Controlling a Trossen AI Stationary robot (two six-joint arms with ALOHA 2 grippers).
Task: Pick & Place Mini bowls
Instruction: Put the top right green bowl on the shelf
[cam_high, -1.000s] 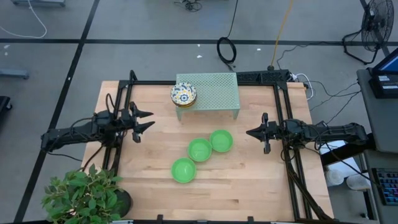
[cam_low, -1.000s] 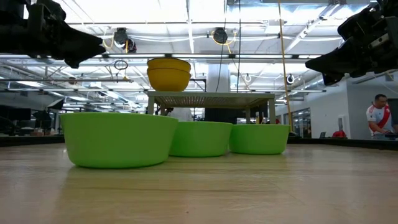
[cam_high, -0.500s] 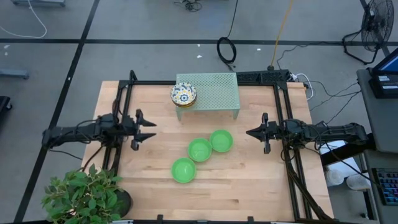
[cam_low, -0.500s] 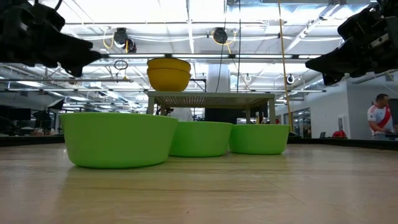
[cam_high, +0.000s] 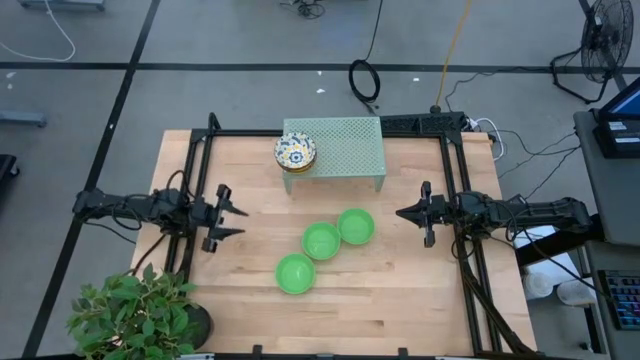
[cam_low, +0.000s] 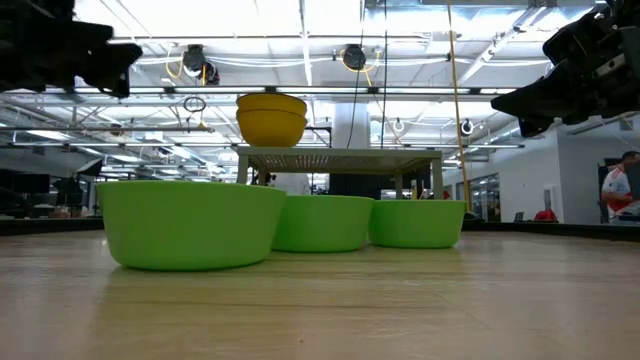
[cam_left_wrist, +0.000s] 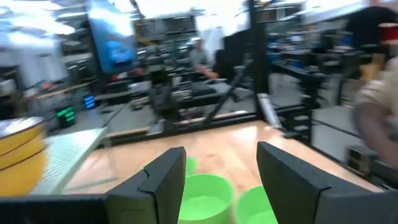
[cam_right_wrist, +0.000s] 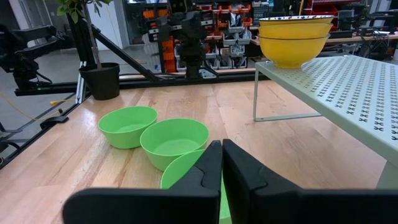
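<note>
Three green mini bowls (cam_high: 321, 241) sit in a slanting row on the wooden table, bottoms down; the low view shows them side by side (cam_low: 190, 222). A stack of mini bowls (cam_high: 295, 152), floral inside and yellow outside (cam_low: 271, 118), rests on the left end of the pale green mesh rack (cam_high: 345, 148). My left gripper (cam_high: 238, 221) hovers open at the table's left side, pointing level toward the green bowls (cam_left_wrist: 205, 196). My right gripper (cam_high: 400, 213) hovers shut at the right side, pointing at the green bowls (cam_right_wrist: 174, 140).
A potted plant (cam_high: 140, 315) stands at the near left corner. Black frame rails (cam_high: 195, 170) run along the table's left, right and far sides. A person (cam_low: 622, 190) is in the room beyond the table.
My left gripper has swung toward the table's near edge. It has turned from slanting toward the rack to pointing straight across at the green bowls, and it has stayed open. The bowls have not moved.
</note>
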